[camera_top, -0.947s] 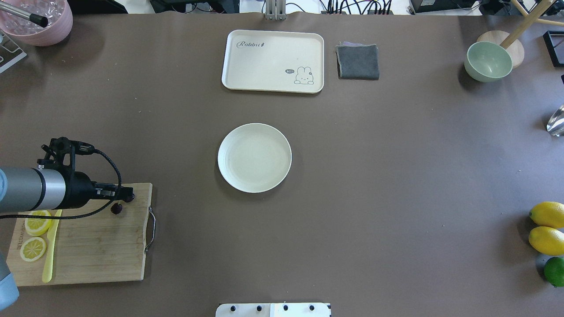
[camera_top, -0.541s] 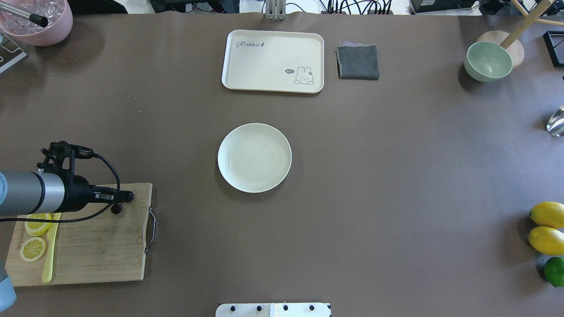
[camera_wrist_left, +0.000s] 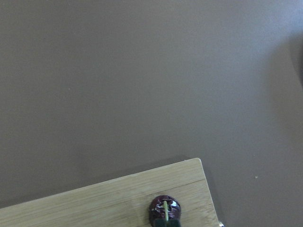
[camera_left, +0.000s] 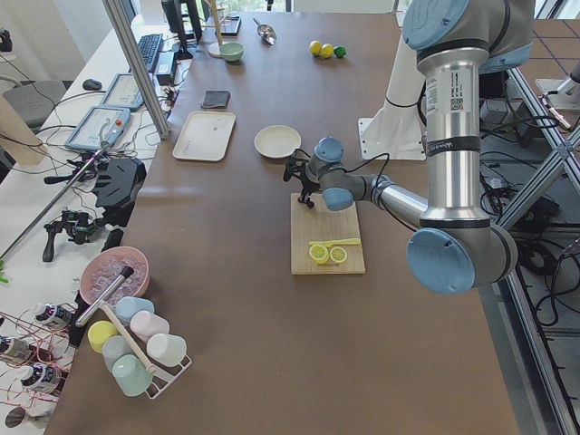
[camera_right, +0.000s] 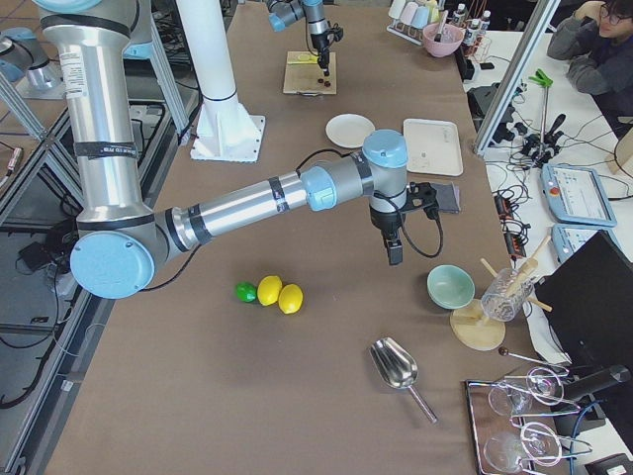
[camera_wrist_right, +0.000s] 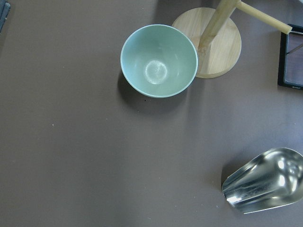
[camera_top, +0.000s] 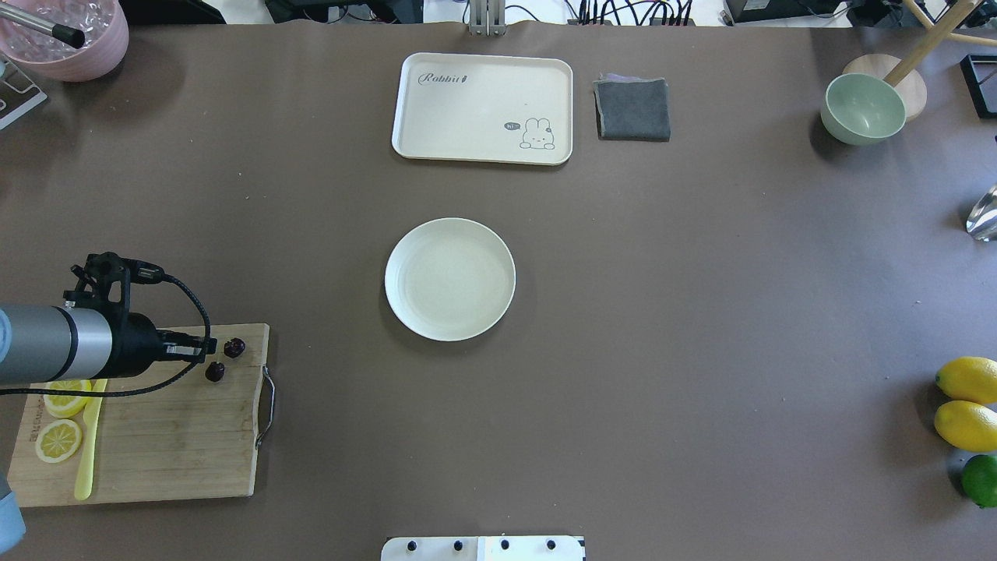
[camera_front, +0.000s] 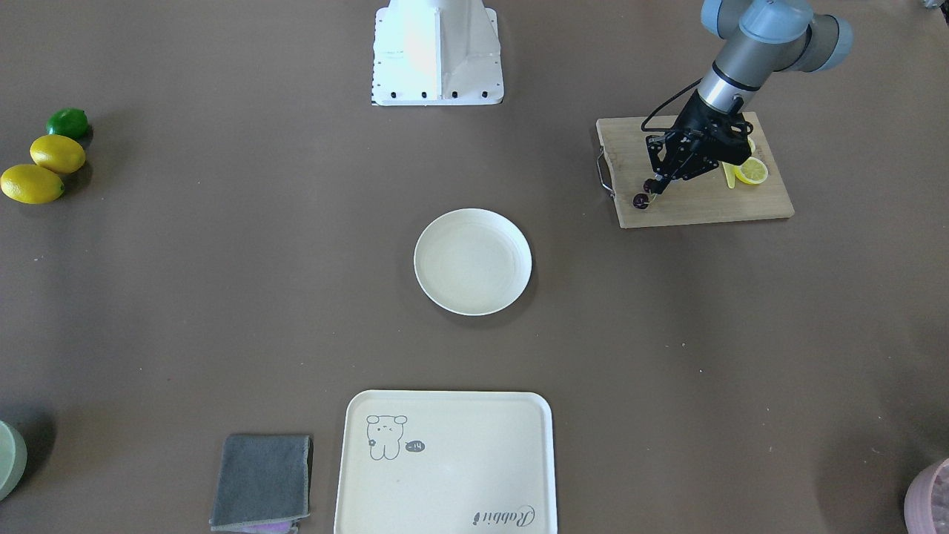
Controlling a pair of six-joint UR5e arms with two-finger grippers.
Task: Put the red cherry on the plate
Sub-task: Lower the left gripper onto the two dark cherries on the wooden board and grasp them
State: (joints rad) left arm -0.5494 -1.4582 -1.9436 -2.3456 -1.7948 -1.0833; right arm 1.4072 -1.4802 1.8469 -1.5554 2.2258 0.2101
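Brown matting covers the whole table [camera_top: 623, 351]. At the far right corner of the cutting board [camera_top: 171, 436] is the red cherry [camera_top: 234, 347]: two dark balls on a slant, one just ahead of my left gripper [camera_top: 207, 345], the other nearer my base. From the wrist, the pale stem [camera_wrist_left: 165, 209] runs back into my fingertips [camera_wrist_left: 167, 223], which look pinched narrow on it. The plate [camera_top: 450, 279] lies bare and well apart, off to my right and slightly forward, so I judge the carry goes that way. My right gripper [camera_right: 394, 253] hangs far off by the green bowl [camera_wrist_right: 159, 60]; how wide it stands I cannot tell.
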